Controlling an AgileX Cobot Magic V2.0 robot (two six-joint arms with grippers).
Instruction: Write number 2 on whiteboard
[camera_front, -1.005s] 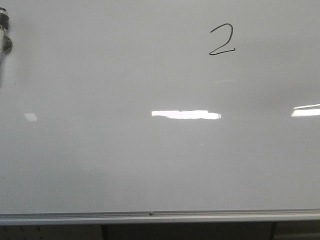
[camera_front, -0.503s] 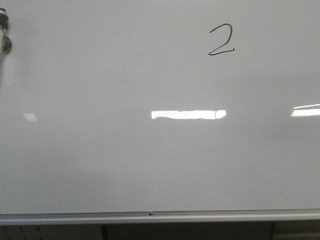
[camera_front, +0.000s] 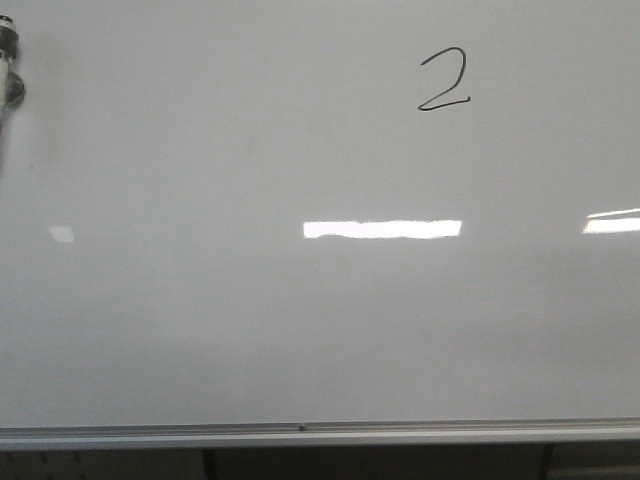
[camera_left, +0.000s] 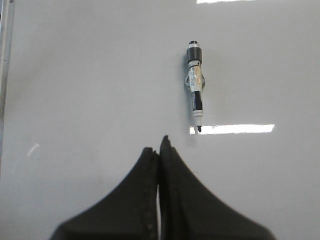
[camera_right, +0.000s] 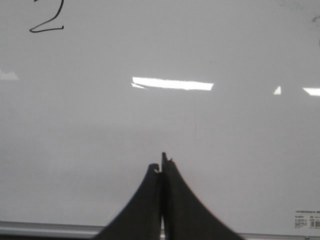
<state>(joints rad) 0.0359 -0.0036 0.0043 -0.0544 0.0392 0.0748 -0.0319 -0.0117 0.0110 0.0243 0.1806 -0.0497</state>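
Thin black curved number 2 (camera_front: 443, 79) on glossy white-grey whiteboard (camera_front: 250, 320).

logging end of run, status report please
Left gripper shut, empty. Right gripper shut, empty. The 2 drawn on whiteboard. Marker lies loose, nothing in the way.

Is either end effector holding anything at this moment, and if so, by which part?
Nothing is held. The left end effector and right end effector are both shut and empty. The marker lies loose on the whiteboard, with the number 2 already written.
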